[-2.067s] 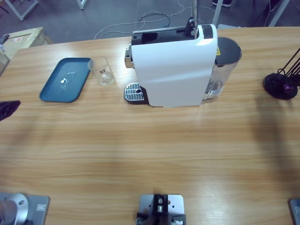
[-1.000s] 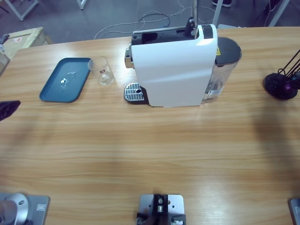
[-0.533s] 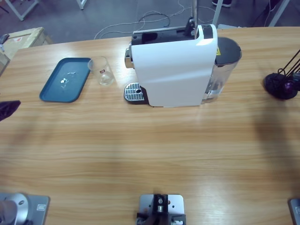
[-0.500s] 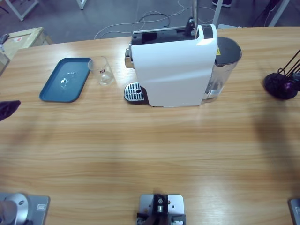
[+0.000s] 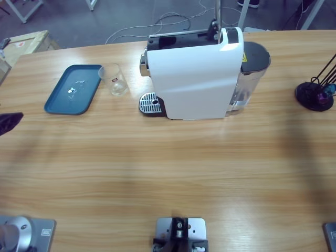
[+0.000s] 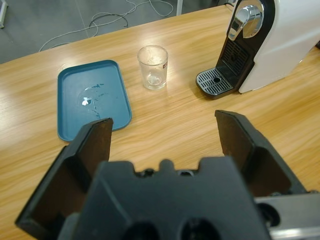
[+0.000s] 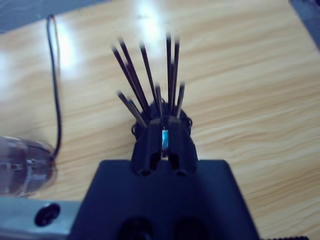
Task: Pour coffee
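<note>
Well, nothing is poured yet. The glass [image 5: 113, 79] stands empty and upright toward the tabletop's far left corner. It is just beside the blue tray [image 5: 73, 89], between it and the coffee machine [image 5: 194, 76]. The machine sits against the middle of the far edge, and its drip grid [image 5: 149, 102] is bare, so the glass is not under the spout [image 6: 246, 15].

The left gripper [image 6: 161, 120] hovers over the tabletop's left end, well short of the tray. Its fingers [image 6: 92, 142] are spread wide and hold nothing, and the glass is straight ahead of them but well apart.

The right gripper [image 7: 163, 131] is over at the right end, by the black rod stand [image 5: 314, 95]. Its fingers are pressed close around a small blue thing, which I take for a capsule [image 7: 164, 139].

I'd judge the glass light and stiff, but smooth-walled and breakable, so it could slip or tip if nudged at the rim. The sensible hold is across the side wall about halfway up, with the fingers either side and a moderate squeeze. Set down, it needs to rest flat on the drip grid.

The capsule looks tiny and light, and would twist easily in a pinch.

As for writing, the glass carries a small red mark on its wall, and the machine has a yellow sticker near the water tank [image 5: 252, 73]. Neither can be read, and no brand name shows anywhere.
</note>
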Robot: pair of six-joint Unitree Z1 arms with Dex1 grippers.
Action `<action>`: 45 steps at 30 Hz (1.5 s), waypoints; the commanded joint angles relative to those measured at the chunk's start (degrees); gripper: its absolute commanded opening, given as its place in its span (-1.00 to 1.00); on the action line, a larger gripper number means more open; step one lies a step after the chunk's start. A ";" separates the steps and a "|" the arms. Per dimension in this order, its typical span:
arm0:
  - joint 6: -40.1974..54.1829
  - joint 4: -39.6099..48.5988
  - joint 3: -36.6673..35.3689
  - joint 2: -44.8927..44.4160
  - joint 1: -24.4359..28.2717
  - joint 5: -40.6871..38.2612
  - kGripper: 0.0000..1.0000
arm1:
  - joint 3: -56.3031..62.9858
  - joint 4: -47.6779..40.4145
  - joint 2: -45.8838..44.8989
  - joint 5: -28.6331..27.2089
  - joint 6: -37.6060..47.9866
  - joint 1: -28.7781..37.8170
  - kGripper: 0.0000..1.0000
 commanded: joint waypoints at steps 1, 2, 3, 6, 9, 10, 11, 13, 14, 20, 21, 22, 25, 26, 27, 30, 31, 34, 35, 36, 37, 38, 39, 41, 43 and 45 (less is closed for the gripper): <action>-0.69 0.12 1.83 0.25 -0.55 -0.43 0.71 | 7.70 -3.10 -1.04 1.90 1.25 0.79 0.22; -0.64 0.12 1.83 0.30 -0.55 -0.43 0.71 | 10.46 -5.70 -1.00 2.12 1.73 0.88 0.22; -0.64 0.12 1.83 0.39 -0.55 -0.43 0.71 | 12.92 -8.19 -0.86 2.22 2.18 0.99 0.22; -0.64 0.12 1.74 0.74 -0.55 -0.43 0.71 | 17.88 -14.13 1.07 2.31 2.78 1.06 0.38; -0.64 0.12 1.74 0.81 -0.55 -0.43 0.71 | 19.74 -18.49 3.62 2.31 2.87 1.06 0.38; -0.64 0.12 1.74 0.87 -0.55 -0.43 0.71 | 19.78 -19.32 4.30 2.27 2.87 1.06 0.38; -0.64 0.12 1.74 0.87 -0.55 -0.44 0.71 | 19.70 -20.06 5.02 2.22 2.87 1.06 0.38; -0.64 0.12 1.74 0.95 -0.55 -0.51 0.71 | 19.42 -21.06 6.50 2.24 2.87 1.06 0.37; -0.62 0.12 1.74 0.95 -0.55 -0.51 0.71 | 19.27 -21.50 7.38 2.27 2.87 1.06 0.37; -0.64 0.12 1.74 1.13 -0.55 -0.51 0.71 | 19.51 -23.75 11.69 2.29 2.87 1.06 0.31; -0.59 0.12 1.74 1.13 -0.55 -0.51 0.71 | 19.49 -23.91 12.04 2.22 2.87 1.06 0.28; -0.59 0.12 1.74 1.13 -0.55 -0.51 0.71 | 19.39 -23.98 12.35 2.22 2.87 1.06 0.16; -0.59 0.12 1.63 1.22 -0.55 -0.55 0.71 | 19.28 -24.52 13.11 2.22 3.01 1.06 0.09; -0.60 0.12 1.56 1.22 -0.55 -0.51 0.71 | 19.32 -24.75 13.23 2.22 3.04 1.00 0.09; -0.55 0.12 1.60 1.23 -0.55 -0.59 0.71 | 19.39 -25.00 13.37 2.22 3.04 1.02 0.09; -0.55 0.12 1.56 1.25 -0.55 -0.60 0.71 | 19.48 -25.35 13.50 2.22 3.13 1.00 0.08; -0.55 0.12 1.60 1.27 -0.55 -0.60 0.71 | 19.48 -25.42 13.59 2.22 3.13 0.99 0.08; -0.55 0.12 1.56 1.29 -0.55 -0.60 0.71 | 19.49 -25.42 13.71 2.17 3.22 1.02 0.08; -0.55 0.12 1.60 1.25 -0.55 -0.60 0.71 | 19.56 -25.42 13.73 2.13 3.32 1.02 0.08; -0.55 0.12 1.63 1.22 -0.55 -0.60 0.71 | 19.56 -25.42 13.80 2.13 3.45 0.99 0.08; -0.55 0.12 1.67 1.22 -0.55 -0.60 0.71 | 19.51 -25.42 13.88 2.08 3.54 0.99 0.08; -0.55 0.12 1.70 1.20 -0.55 -0.60 0.71 | 19.48 -25.44 14.08 2.05 3.59 0.95 0.08; -0.55 0.12 1.70 1.13 -0.55 -0.60 0.71 | 19.48 -25.47 14.25 2.03 3.73 0.88 0.08; -0.55 0.12 1.74 1.11 -0.55 -0.60 0.71 | 19.56 -25.49 14.46 1.96 3.92 0.83 0.08; -0.55 0.12 1.74 1.04 -0.55 -0.60 0.71 | 19.48 -25.51 14.71 1.87 4.01 0.74 0.08; -0.55 0.12 1.74 1.04 -0.55 -0.60 0.71 | 19.39 -25.51 14.96 1.87 4.01 0.62 0.08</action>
